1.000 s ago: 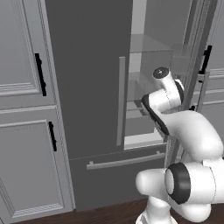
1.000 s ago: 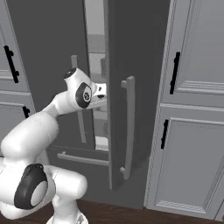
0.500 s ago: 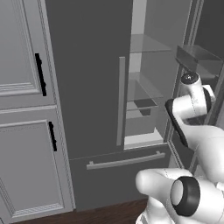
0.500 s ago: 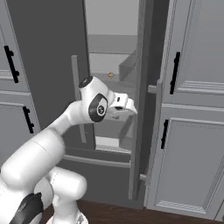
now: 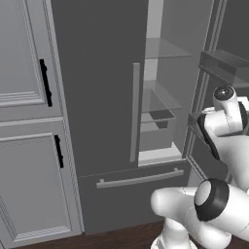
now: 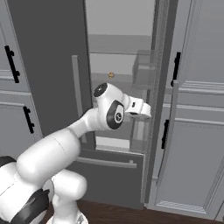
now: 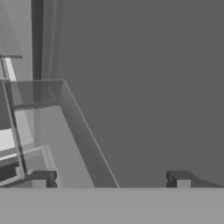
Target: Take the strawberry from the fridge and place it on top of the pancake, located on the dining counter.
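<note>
The dark grey fridge stands with its left door shut and its right door swung wide open. Glass shelves show inside. A small tan-orange roundish item lies on one shelf. The strawberry is hidden, and the pancake and the dining counter are out of view. My gripper is at the inner side of the open door, beside a door bin. In the hand view my gripper is open, fingertips wide apart and empty, facing the door's inner wall and a clear bin.
Light grey panelled cabinets with black handles flank the fridge on the left and right. The bottom drawer with its bar handle is shut. My own arm stands close in front of the open door.
The right fridge door has swung further open, and my hand has moved to the right with it. The jaws stayed open. The base has not moved.
</note>
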Available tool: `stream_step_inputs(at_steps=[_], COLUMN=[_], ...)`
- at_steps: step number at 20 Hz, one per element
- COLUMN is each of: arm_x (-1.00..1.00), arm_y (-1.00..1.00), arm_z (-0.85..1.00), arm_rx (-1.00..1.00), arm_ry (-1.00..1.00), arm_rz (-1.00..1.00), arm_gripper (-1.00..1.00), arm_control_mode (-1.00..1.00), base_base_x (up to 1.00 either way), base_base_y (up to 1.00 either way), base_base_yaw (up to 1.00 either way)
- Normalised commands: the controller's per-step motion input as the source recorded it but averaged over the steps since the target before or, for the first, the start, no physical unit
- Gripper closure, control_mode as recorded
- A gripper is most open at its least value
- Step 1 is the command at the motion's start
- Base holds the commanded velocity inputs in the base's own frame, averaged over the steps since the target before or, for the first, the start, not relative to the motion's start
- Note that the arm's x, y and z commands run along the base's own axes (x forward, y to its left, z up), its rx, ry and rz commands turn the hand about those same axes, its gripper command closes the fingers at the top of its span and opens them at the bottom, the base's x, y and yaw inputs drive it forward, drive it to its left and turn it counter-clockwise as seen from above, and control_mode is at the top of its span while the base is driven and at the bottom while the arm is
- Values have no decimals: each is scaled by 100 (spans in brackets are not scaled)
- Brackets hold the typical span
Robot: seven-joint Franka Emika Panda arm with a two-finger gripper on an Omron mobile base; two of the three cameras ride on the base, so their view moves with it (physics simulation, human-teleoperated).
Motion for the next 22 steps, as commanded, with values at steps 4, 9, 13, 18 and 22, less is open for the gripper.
stream_step_inputs(at_steps=[4,9,13,18,22], arm_x=[-20,-55,-24,-4,-1], arm_y=[-29,48,99,84,73], arm_z=[-7,28,43,13,0], arm_rx=[1,1,0,9,27], arm_ry=[-9,-3,7,3,0], arm_rz=[0,0,1,8,15], arm_gripper=[-100,-100,-100,-100,-100], arm_control_mode=[-100,-100,-100,-100,-100], base_base_x=[0,0,0,0,0], base_base_y=[0,0,0,0,0], base_base_yaw=[0,0,0,0,0])
